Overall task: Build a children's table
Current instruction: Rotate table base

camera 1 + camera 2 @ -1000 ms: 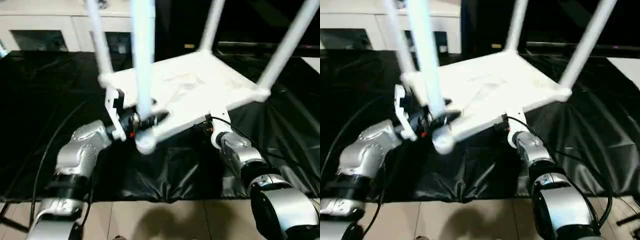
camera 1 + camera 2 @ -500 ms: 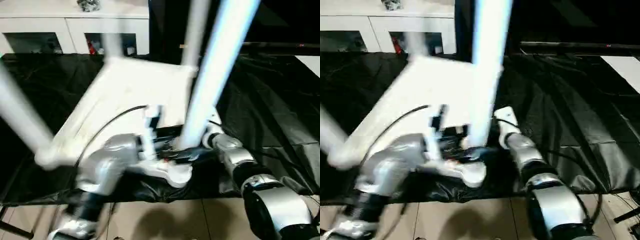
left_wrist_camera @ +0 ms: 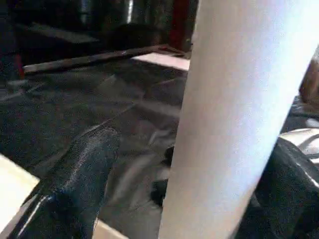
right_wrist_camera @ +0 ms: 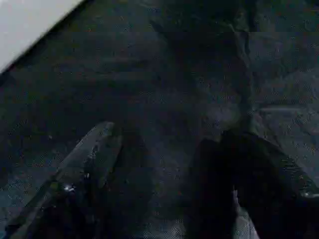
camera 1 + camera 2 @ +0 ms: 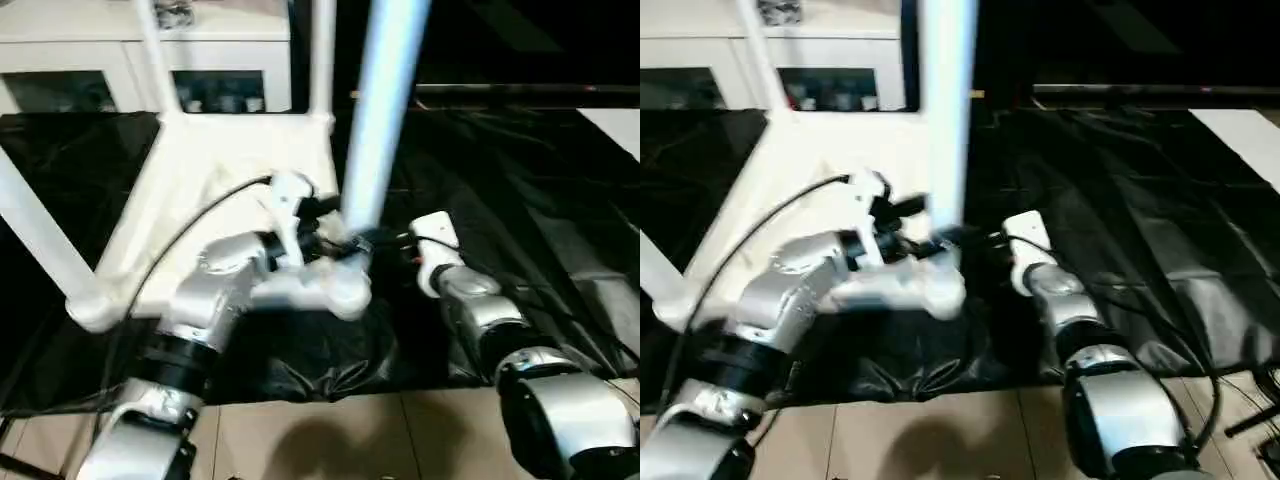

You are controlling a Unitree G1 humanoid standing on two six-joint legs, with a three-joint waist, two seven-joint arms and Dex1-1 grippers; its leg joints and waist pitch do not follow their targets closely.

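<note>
— Where is the children's table (image 5: 225,190) found?
— Upside down on the black sheet (image 5: 540,200), legs up. Since half a second ago it has been swung round square to the white cabinet (image 5: 90,50). All four legs appear seated, so assembly is judged nearly done.
— And the grippers?
— The nearest leg (image 5: 385,110) is between the left gripper's open fingers. The right gripper (image 4: 164,174), beside that leg, is spread and empty. No writing can be read.

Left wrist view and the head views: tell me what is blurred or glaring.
Left wrist view: the white leg is so near it looks soft, its upper part washed out. Left eye view: the same leg has a bluish sheen, and the left gripper at its base is smeared.
</note>
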